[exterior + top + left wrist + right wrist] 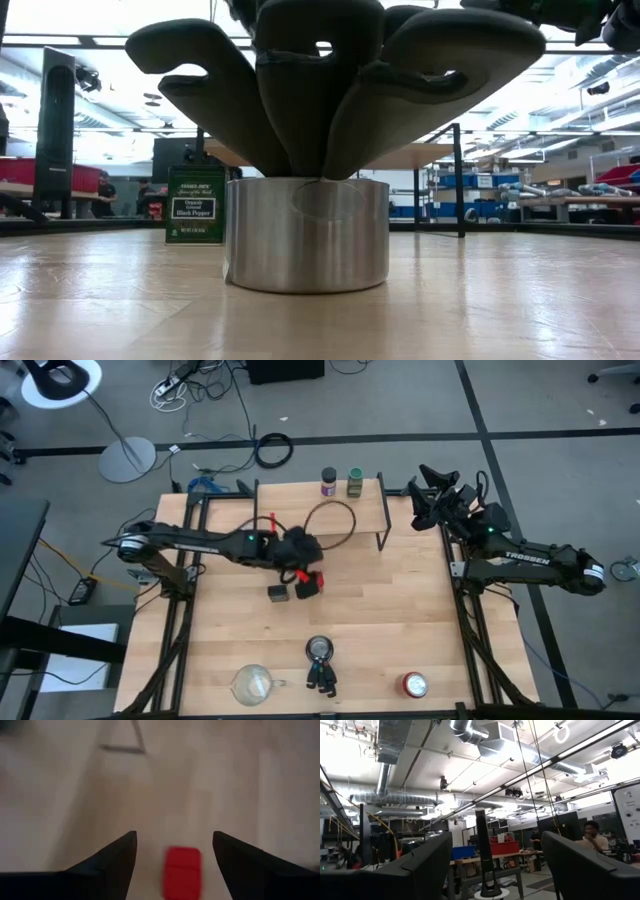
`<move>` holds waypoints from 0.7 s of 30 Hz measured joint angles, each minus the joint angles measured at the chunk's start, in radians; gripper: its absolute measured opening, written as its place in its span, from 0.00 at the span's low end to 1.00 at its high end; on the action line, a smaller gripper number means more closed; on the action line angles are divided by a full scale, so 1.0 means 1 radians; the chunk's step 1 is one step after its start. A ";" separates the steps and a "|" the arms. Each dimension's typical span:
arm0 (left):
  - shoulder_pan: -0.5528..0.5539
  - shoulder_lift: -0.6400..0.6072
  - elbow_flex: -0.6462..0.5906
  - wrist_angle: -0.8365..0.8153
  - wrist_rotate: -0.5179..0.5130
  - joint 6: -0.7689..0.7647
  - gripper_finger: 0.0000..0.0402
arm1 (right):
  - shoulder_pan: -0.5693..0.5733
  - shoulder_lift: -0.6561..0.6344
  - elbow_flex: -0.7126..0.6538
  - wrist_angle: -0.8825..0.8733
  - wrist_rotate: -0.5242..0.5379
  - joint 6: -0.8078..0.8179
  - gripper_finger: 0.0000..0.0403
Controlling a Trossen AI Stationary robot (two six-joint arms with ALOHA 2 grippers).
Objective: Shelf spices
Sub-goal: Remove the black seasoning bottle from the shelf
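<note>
The shelf (290, 500) stands at the table's far edge, its black legs (459, 180) showing in the low view. The purple-labelled jar (328, 482) and the green jar (355, 483) stand on its board. The dark olive tin (279, 592) (195, 205) stands upright on the table in front of the shelf. The red tin (319, 580) (182, 870) sits just right of it. My left gripper (306, 582) (175, 855) hangs over the red tin, open, well above it, touching nothing. My right gripper (425, 498) (495, 865) waits open, raised off the table's far right corner.
Near the table's front edge stand a clear glass cup (253, 682), a round metal holder (319, 649) (306, 235) with dark pieces (322, 679) standing in it, and a silver-topped red can (414, 685). A cable loop (331, 520) lies over the shelf. Bare tabletop (400, 600) lies to the right.
</note>
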 joint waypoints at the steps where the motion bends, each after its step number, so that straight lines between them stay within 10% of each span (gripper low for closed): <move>1: 0.006 -0.010 0.013 0.005 -0.040 0.022 0.66 | 0.000 0.000 0.000 -0.001 0.000 0.000 0.77; 6: 0.072 -0.030 0.089 0.004 -0.228 0.124 0.67 | 0.000 0.000 0.000 0.001 0.000 0.001 0.77; 21: 0.372 -0.015 0.122 0.208 -0.099 0.271 0.88 | 0.000 0.000 0.000 0.008 0.000 0.009 0.77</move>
